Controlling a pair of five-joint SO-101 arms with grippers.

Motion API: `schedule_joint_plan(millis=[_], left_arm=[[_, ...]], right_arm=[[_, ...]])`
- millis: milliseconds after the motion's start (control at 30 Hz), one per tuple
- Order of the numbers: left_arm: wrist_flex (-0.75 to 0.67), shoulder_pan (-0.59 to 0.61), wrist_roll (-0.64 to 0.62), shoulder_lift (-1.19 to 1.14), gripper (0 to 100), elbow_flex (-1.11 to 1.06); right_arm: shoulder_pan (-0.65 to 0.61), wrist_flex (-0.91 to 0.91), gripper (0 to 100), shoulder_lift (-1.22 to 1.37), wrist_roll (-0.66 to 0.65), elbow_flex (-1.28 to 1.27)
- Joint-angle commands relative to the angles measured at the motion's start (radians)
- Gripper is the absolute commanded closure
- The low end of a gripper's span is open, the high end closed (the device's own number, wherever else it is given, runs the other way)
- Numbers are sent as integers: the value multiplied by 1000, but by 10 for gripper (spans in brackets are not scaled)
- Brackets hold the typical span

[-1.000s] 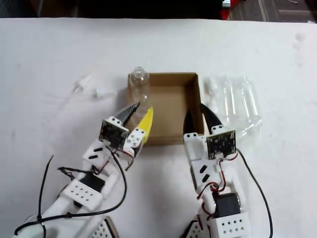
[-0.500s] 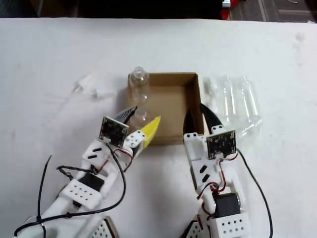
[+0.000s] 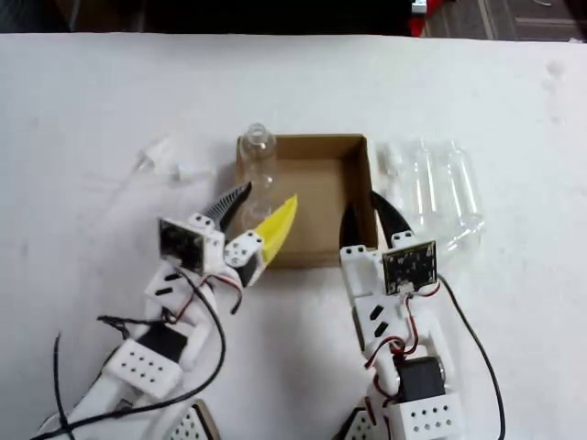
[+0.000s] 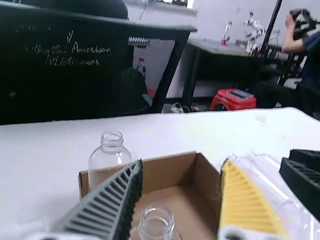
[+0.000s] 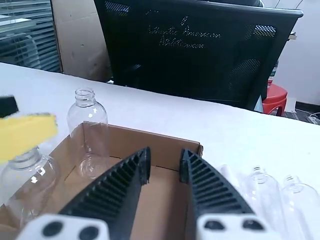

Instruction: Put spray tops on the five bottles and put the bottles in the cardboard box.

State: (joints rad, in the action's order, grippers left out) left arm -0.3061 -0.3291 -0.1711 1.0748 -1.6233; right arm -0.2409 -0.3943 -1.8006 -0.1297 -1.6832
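item: left claw (image 4: 182, 169). state: jaws spread wide, holding nothing.
location of work: uncapped bottle (image 4: 157, 223) stands between the jaws, bottom centre of the left wrist view, by the cardboard box (image 3: 307, 139) left wall.
handling: you centre the jaws on the body below the neck, close gently, keep it upright.
right claw (image 3: 370, 223): jaws parted, empty, astride the box's right wall.
spray tops (image 3: 163, 152): upper left of the high view, close together.

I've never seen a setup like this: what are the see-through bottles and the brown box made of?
The bottles look like clear glossy plastic, maybe glass: the table shows through them and they glint. The cardboard box looks like plain brown matte cardboard, with thin folded walls.
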Motion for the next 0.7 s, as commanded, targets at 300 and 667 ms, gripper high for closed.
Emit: schedule_joint_plan(millis=[300,667], left_arm=[[252,179,-232,519,771,-44],[499,349,-299,757,771,-41]], right_arm=[[8,22,910,1,-12,-8],[8,19,910,1,-12,-8]])
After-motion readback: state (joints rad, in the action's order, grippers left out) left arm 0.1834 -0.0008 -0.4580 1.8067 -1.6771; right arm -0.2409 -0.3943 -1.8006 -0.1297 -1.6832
